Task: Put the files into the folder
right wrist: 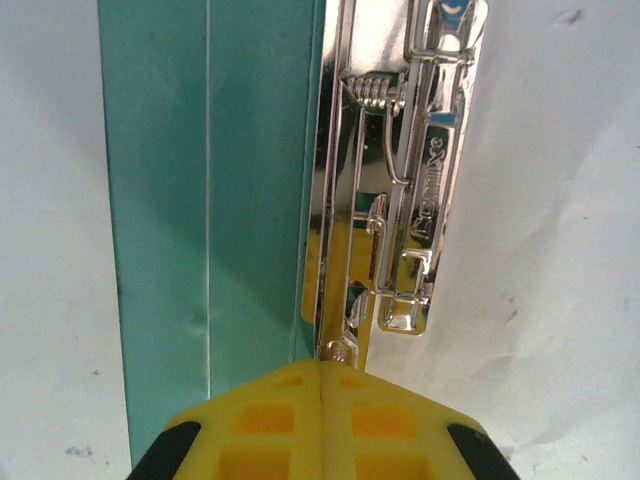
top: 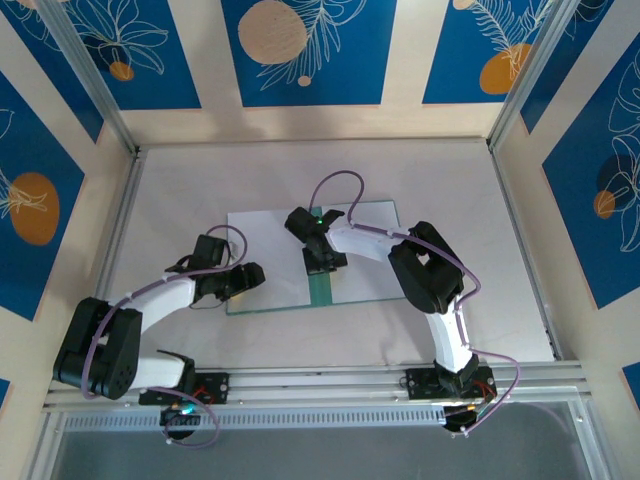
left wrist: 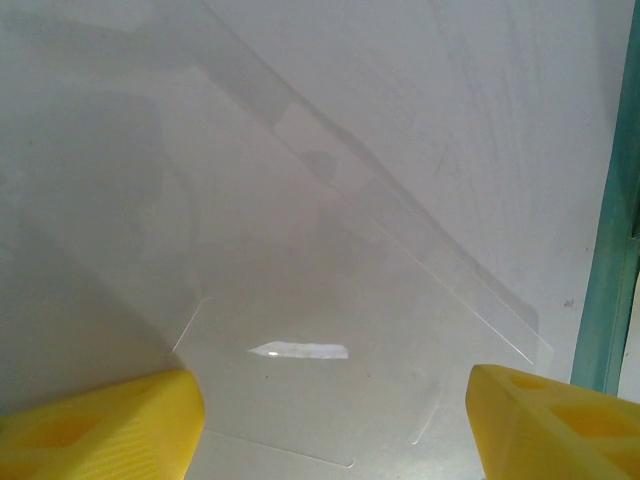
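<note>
You have the folder [top: 320, 292] lying open and flat in the middle of the counter [top: 190, 180], its teal spine running near to far. White paper, the files [top: 268, 240], covers its left half, and more white lies to the right of the spine. From above you can't tell whether that is one sheet or two.

Your left claw [top: 245, 278] sits at the folder's near left corner with its jaws spread wide and nothing between them. Its wrist camera shows the yellow fingers [left wrist: 110, 420] well apart over white paper, with a glossy clear flap [left wrist: 400, 330] (possibly a pocket) lying on it.

Your right claw [top: 322, 262] is over the spine, its jaws pressed together and most likely gripping something thin. In its own camera the tips [right wrist: 322, 372] are at the near end of the metal clip [right wrist: 420, 170], just right of the teal strip.
</note>
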